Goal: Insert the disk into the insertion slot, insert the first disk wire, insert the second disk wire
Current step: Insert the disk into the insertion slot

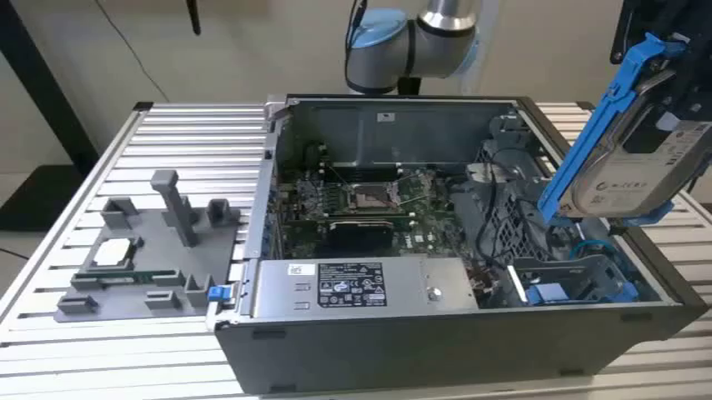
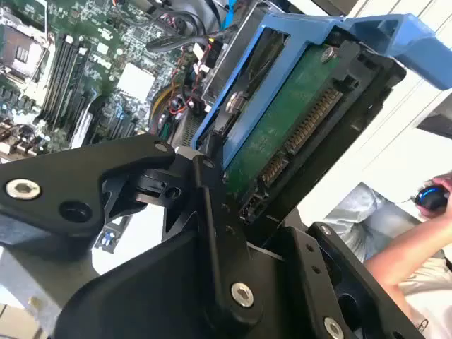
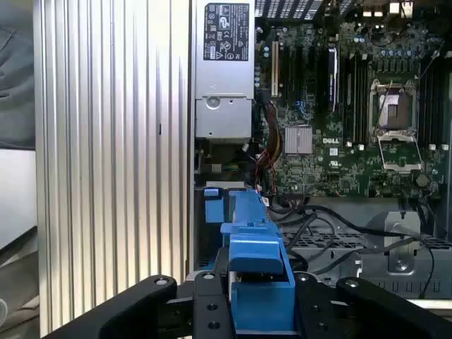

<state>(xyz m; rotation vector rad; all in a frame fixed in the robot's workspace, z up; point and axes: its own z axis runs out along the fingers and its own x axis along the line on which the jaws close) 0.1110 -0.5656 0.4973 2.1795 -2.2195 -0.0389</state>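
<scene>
The flat silver disk, clipped in a bright blue carrier, hung tilted at the exterior view's upper right, grasped by the black pincer, above the grey metal insertion slot in the open computer case.

an open computer case sits on the slatted table, its motherboard bare beside the silver power supply box. on the exterior view's left, a grey holder carries perhaps a chip.
</scene>
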